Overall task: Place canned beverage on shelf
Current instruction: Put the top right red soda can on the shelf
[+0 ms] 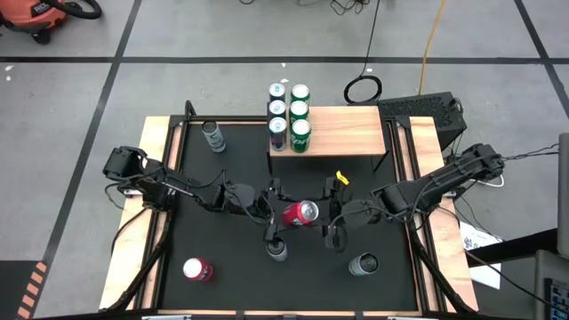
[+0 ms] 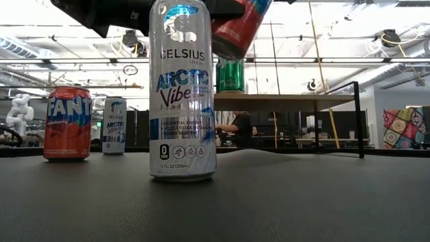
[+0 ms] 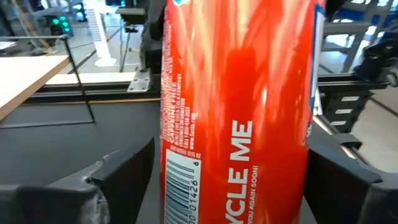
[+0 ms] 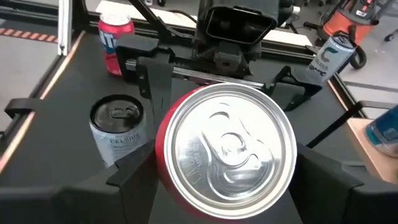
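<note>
A red can (image 1: 300, 213) hangs tilted in the air over the table's middle, between my two grippers, its silver top (image 4: 227, 146) turned toward the table's right. My left gripper (image 1: 274, 212) is shut on its bottom end and my right gripper (image 1: 332, 216) on its top end. In the low view the red can (image 2: 236, 27) shows tilted, high up. The shelf (image 1: 347, 133) stands at the far middle on black legs, with several cans (image 1: 289, 116) upright on its left end. My left gripper pinches the red can's side wall near its bottom end (image 3: 186, 186) between its two fingers (image 3: 118, 180). The fingers come level from the table's left and lie across the can. The can is clear of the table. My right gripper has its fingertips (image 4: 134, 177) against the two sides of the can's top end (image 4: 163, 168). The fingers come from the table's right and lie along the can, the lid facing the wrist. The can is clear of the table.
A Celsius can (image 1: 277, 251) stands right under the grippers, toward the near edge. A grey can (image 1: 363, 264) stands near right, a Fanta can (image 1: 197, 269) near left, another Celsius can (image 1: 213, 135) far left. Wooden rails (image 1: 156, 213) border the black mat.
</note>
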Controlling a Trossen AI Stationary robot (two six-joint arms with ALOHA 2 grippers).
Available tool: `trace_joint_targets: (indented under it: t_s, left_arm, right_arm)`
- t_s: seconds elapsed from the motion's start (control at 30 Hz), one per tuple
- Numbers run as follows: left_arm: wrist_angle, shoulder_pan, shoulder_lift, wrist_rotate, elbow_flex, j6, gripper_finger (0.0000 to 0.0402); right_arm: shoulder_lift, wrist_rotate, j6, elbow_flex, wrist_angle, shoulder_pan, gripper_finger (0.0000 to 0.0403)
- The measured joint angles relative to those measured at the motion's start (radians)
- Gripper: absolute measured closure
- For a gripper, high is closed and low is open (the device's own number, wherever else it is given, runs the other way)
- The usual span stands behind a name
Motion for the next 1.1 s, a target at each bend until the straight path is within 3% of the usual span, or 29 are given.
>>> trace_joint_targets:
  t_s: [0.23, 0.37, 0.53, 0.8, 1.0, 1.1]
  left_arm:
    - [-0.005, 0.004, 0.000, 0.009, 0.006, 0.004, 0.0129]
    - [-0.005, 0.007, 0.001, 0.012, 0.006, 0.001, 0.0129]
    - [0.021, 0.010, 0.001, -0.071, 0.008, 0.042, 0.0125]
    - [0.055, -0.005, 0.002, -0.122, 0.008, 0.054, 0.0119]
    - [0.092, -0.015, 0.002, -0.120, 0.008, 0.075, 0.0118]
    - [0.088, -0.016, 0.002, -0.113, 0.008, 0.076, 0.0117]
  right_arm:
    - [-0.001, 0.002, -0.001, 0.000, 0.000, 0.000, 0.0124]
    - [-0.001, 0.007, 0.034, 0.000, -0.004, 0.000, 0.0106]
    - [-0.001, 0.172, 0.198, 0.000, 0.002, 0.018, 0.0070]
    - [0.000, 0.405, 0.184, -0.207, 0.434, 0.098, 0.0057]
    - [0.009, 0.414, 0.067, -0.348, 0.827, 0.106, 0.0059]
    - [0.010, 0.375, 0.034, -0.370, 0.886, 0.106, 0.0074]
